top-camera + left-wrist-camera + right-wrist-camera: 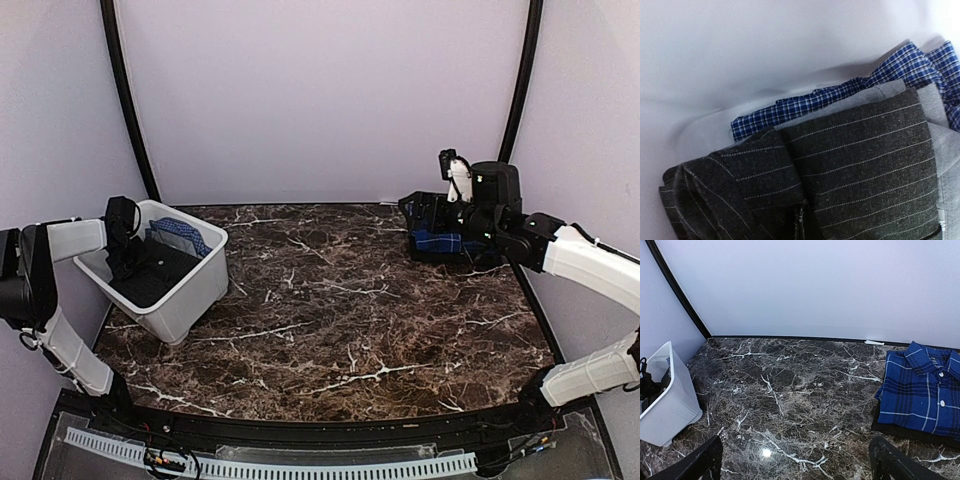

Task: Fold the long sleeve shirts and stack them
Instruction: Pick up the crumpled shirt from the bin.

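A: Are you seeing any lettering, label or number on the folded plaid shirt (920, 390) or the pinstriped shirt (860, 165)?

B: No, nothing legible is showing on either one.

A: And is the white bin (195, 290) or the bench (340, 320) carrying a mark?

B: I am finding no text, brand or sign to read there either, in any view.

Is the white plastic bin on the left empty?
No, a black pinstriped shirt and blue checked fabric lie inside the white plastic bin.
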Motion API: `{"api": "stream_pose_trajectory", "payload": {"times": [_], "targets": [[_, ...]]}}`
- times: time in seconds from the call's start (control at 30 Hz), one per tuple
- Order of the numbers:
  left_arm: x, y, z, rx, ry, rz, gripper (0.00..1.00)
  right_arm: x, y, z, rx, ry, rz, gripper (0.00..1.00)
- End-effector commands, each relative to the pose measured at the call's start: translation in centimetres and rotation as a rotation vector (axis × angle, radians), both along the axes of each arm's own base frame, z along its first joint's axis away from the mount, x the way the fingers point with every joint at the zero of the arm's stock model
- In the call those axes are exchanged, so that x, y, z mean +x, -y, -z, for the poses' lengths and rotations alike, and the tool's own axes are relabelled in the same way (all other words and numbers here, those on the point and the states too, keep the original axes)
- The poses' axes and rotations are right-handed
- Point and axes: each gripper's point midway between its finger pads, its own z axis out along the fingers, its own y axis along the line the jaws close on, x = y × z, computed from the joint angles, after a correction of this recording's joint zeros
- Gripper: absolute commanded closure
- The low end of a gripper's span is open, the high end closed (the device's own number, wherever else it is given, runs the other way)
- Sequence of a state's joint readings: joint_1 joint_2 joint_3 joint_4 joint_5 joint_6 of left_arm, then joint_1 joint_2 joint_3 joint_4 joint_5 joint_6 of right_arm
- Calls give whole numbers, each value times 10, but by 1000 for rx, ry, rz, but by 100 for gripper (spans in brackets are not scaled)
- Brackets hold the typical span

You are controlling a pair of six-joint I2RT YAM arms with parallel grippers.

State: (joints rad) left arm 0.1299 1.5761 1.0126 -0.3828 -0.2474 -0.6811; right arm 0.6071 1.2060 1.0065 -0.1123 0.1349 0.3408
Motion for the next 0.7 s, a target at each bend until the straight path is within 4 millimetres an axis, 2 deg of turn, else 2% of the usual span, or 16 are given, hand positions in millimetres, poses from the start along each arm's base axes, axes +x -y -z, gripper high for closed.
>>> {"api": "stream_pose_trajectory", "payload": {"times": [0.0,0.03,0.1,0.13,0.2,0.27,0.3,0.4,0.47,0.53,0.57,0.63,0.67], "targets": [[-3,-4,-39,40,79,40,100,-1,0,-10,25,33,-14,1],[0,-3,-50,47,110,61,100,-1,-1,-10,25,32,-17,1],[3,7,-60,26,143,120,100,0,-2,-10,26,28,-20,1],[3,9,-61,19,140,132,100,0,-3,-10,26,28,-21,1],[0,18,-53,-17,106,167,92,1,-4,-11,29,27,-21,1],[-1,30,-43,-49,88,210,73,2,-5,-10,32,24,-22,1],[0,37,-39,-73,89,235,58,2,-5,-10,34,23,-24,1],[1,55,-21,-116,55,289,38,2,-9,-11,46,21,-36,1],[4,62,-9,-131,26,305,33,3,-10,-12,49,19,-40,1],[9,65,5,-140,0,308,33,3,-11,-12,53,16,-43,1],[14,64,7,-137,7,307,33,3,-11,-11,52,14,-43,1],[18,64,16,-143,-11,301,37,2,-11,-12,56,13,-43,1],[18,64,24,-149,-33,293,43,2,-11,-13,59,15,-44,1]]}}
